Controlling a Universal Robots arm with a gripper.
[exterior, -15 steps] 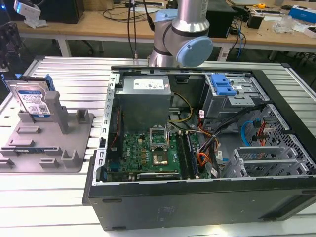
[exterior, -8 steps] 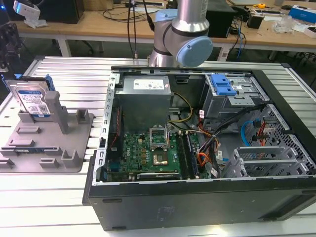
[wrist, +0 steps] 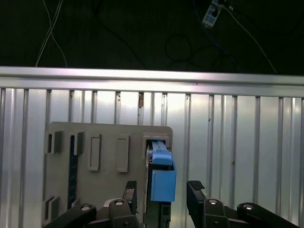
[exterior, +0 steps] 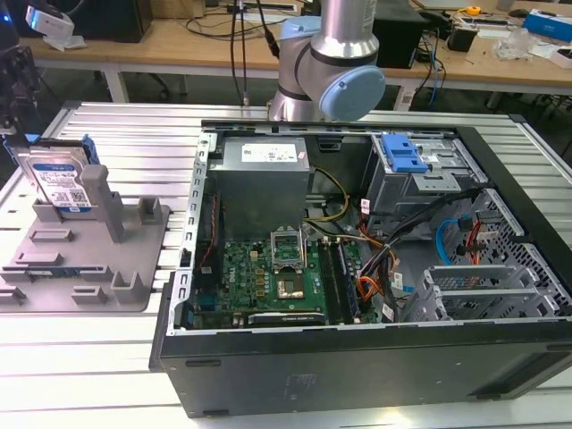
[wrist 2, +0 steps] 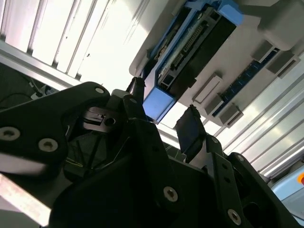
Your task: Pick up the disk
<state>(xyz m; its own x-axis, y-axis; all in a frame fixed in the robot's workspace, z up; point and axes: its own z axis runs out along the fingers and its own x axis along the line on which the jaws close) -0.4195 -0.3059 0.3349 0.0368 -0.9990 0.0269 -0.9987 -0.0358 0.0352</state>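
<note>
The disk (exterior: 61, 179) stands on edge in a slot of the grey fixture (exterior: 134, 259), at the exterior view's left; its silver face carries a blue-and-white label. In both wrist views I look down on its blue side rail (wrist: 163, 180) (wrist 2: 156, 102). My gripper (wrist: 163, 192) (wrist 2: 164, 116) is open just above the disk's top edge, with one black finger (wrist: 130, 190) on one side of the rail and the other finger (wrist: 195, 190) on the far side. A gap shows between each finger and the disk. In the exterior view the gripper (exterior: 16, 107) is a dark shape over the disk.
An open computer case (exterior: 357, 268) with motherboard, cables and a blue drive-bay latch (exterior: 407, 152) lies on the ribbed metal table (exterior: 107, 357), right of the fixture. The arm's base (exterior: 326, 63) rises behind the case. Upright posts (exterior: 107, 201) stand beside the disk.
</note>
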